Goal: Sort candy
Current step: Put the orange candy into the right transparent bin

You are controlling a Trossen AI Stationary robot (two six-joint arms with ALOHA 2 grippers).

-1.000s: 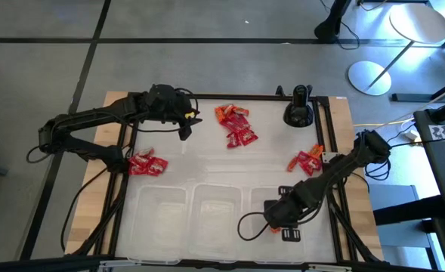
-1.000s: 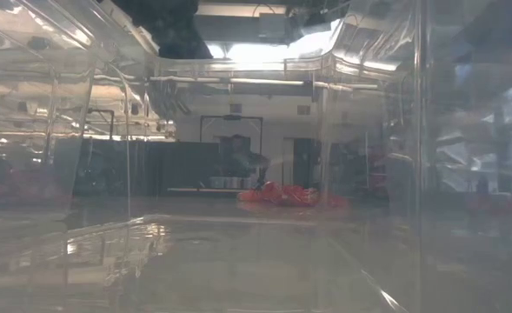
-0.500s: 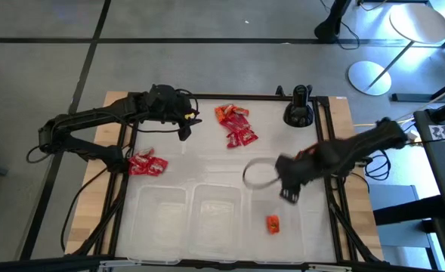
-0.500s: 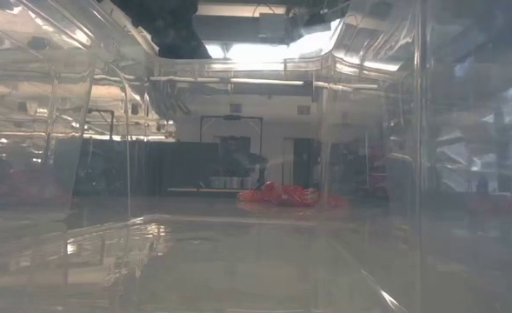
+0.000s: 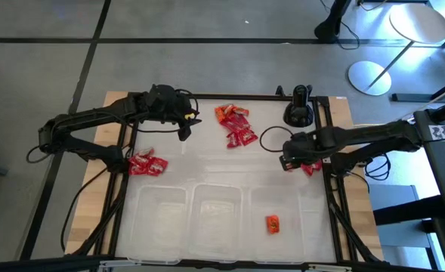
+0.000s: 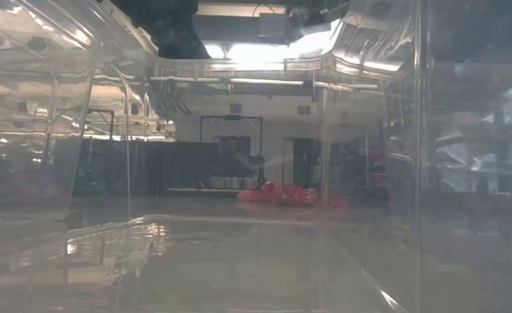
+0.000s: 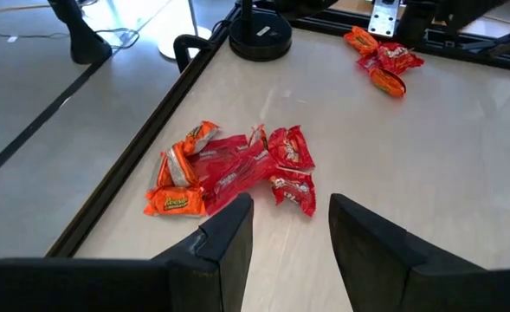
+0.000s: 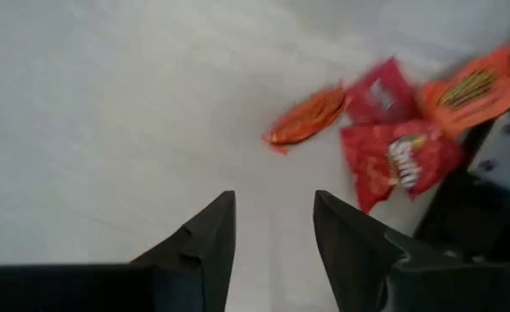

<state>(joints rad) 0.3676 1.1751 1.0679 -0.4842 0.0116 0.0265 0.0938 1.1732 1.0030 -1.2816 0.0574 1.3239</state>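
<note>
A: From the high view, where do we stand?

B: We see 3 clear bins along the near edge; the right bin [image 5: 282, 219] holds 1 orange candy [image 5: 272, 223]. The right gripper [image 5: 286, 160] hangs over the small pile at the right edge [image 5: 310, 168]. The left gripper [image 5: 184, 130] waits near the far left corner, beside the far-centre pile [image 5: 235, 127]. Another red pile [image 5: 146, 163] lies at the left.

A: And the low view?

B: Mostly bin walls; we only make out a red heap of candy [image 6: 282, 195] far across the table.

A: Left wrist?

B: Its fingers [image 7: 229, 238] stand parted and empty, just short of the Reese's and red packets [image 7: 229, 169].

A: Right wrist?

B: Fingers [image 8: 207, 238] apart, nothing between them. An orange piece [image 8: 306, 114] and a red Skittles packet [image 8: 393, 160] lie just beyond.

A: So which step?

B: We judge it's reaching for the next pick. It needs to descend, straddle 1 piece, and close on it alone.
</note>
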